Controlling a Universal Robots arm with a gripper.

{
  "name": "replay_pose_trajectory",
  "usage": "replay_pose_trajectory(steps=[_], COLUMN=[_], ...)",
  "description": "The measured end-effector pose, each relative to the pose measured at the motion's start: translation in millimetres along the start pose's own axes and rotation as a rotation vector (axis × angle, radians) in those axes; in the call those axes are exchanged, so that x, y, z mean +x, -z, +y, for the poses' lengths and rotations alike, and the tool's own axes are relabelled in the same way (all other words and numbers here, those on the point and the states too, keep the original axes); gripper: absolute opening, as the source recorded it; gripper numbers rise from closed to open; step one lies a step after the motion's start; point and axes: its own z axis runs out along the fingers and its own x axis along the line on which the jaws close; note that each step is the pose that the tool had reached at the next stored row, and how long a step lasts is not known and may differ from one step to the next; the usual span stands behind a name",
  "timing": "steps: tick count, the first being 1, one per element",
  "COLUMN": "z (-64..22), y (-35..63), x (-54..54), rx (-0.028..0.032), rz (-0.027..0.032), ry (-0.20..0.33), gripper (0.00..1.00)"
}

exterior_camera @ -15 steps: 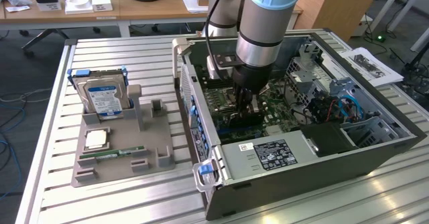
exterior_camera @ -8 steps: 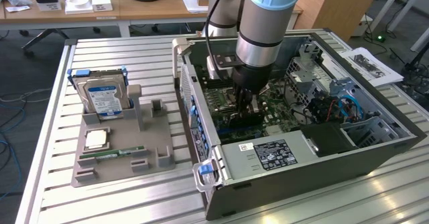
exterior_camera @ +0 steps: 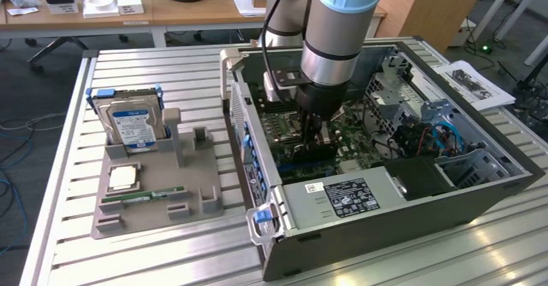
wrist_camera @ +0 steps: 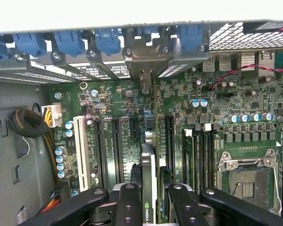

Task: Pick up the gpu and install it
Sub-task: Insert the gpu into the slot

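You have one open computer case (exterior_camera: 376, 215) on the table, one grey parts holder (exterior_camera: 154, 199) beside it, and one gpu (wrist_camera: 148, 188) between the fingers. On the holder you can count one hard drive (exterior_camera: 133, 122), one RAM stick (exterior_camera: 141, 197).

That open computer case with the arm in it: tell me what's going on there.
The robot arm has reached down into the open computer case, and its pincer is shut on the graphics card, held edge-on. The card stands over the motherboard among the long slots, its metal end reaching toward the rear brackets of the case. Whether it is fully seated cannot be told. Outside, a hard drive sits in the gray holder.
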Motion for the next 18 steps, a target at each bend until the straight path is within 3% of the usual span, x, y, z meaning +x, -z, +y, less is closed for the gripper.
replay_pose_trajectory(steps=[18], z=[0.3], y=[-0.5], x=[0.0], rx=[0.0000], rz=[0.0001], ry=[0.000], gripper=[0.27])
